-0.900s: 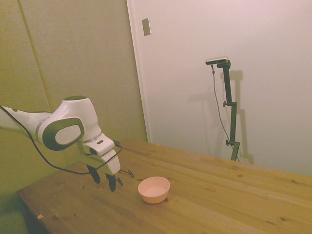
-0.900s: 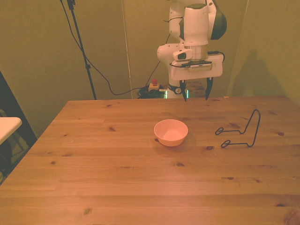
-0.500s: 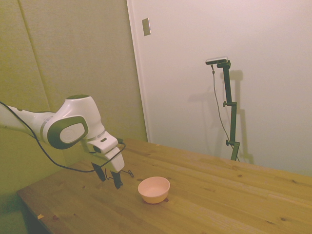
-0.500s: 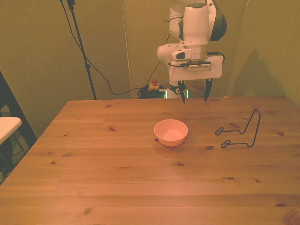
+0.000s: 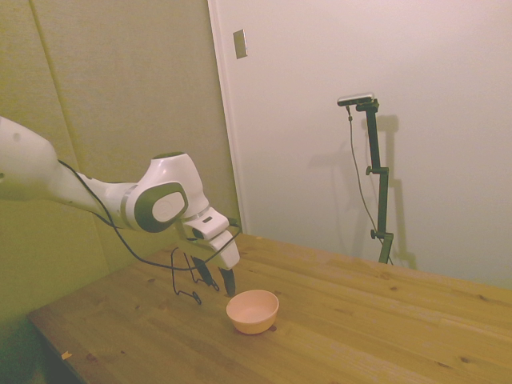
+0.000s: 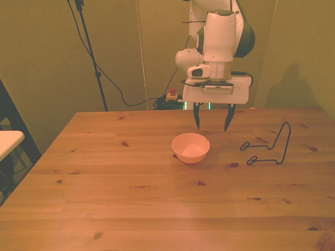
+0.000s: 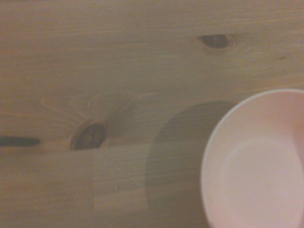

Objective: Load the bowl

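The small pale pink bowl [image 5: 253, 310] [image 6: 191, 147] stands upright and empty on the wooden table [image 6: 131, 209]. My gripper [image 5: 218, 282] [image 6: 210, 122] hangs open with nothing in it, a little above the table and just behind the bowl's far rim, slightly toward the front view's right. The wrist view shows part of the bowl [image 7: 259, 166] and its shadow on the bare planks.
A black bent-wire stand [image 6: 269, 147] [image 5: 186, 278] sits on the table, toward the front view's right of the bowl. A white surface's edge [image 6: 8, 140] shows at the front view's left, off the table.
The arm has reached forward and the open gripper has moved toward the bowl, from well behind it to just above its far rim. The bowl and wire stand have not moved.
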{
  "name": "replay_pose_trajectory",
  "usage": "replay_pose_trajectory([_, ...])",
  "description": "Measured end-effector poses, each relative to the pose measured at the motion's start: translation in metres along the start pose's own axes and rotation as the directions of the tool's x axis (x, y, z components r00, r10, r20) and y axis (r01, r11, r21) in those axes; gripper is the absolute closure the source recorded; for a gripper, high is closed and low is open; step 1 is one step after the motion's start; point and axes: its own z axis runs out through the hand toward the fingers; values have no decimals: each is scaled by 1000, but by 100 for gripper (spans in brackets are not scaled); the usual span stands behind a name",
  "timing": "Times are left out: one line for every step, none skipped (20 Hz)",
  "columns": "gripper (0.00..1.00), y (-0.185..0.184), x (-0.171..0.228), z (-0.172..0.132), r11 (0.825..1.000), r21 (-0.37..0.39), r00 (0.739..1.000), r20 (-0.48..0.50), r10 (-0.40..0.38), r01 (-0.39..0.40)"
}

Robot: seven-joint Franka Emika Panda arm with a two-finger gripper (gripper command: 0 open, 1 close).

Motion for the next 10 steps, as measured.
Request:
replay_pose_trajectory([0, -5, 3, 6, 1000, -7, 1000, 0, 9, -9])
replay_pose_trajectory([0, -9, 6, 12, 1000, -16, 1000, 0, 17, -17])
replay_pose_trajectory([0, -13, 7, 18, 999, -24, 1000, 1, 21, -21])
replay_pose_trajectory([0, -17, 8, 25, 999, -33, 1000, 2, 26, -26])
replay_pose_trajectory([0, -20, 8, 32, 999, -40, 1000, 3, 31, -31])
replay_pose_trajectory([0, -24, 8, 39, 998, -48, 999, 7, 36, -35])
replay_pose_trajectory([0, -26, 9, 46, 998, -54, 999, 10, 39, -39])
replay_pose_trajectory([100, -28, 10, 52, 997, -60, 999, 14, 43, -42])
replay_pose_trajectory([100, -29, 11, 58, 997, -66, 999, 17, 47, -46])
replay_pose_trajectory([100, -28, 14, 63, 996, -71, 999, 19, 51, -49])
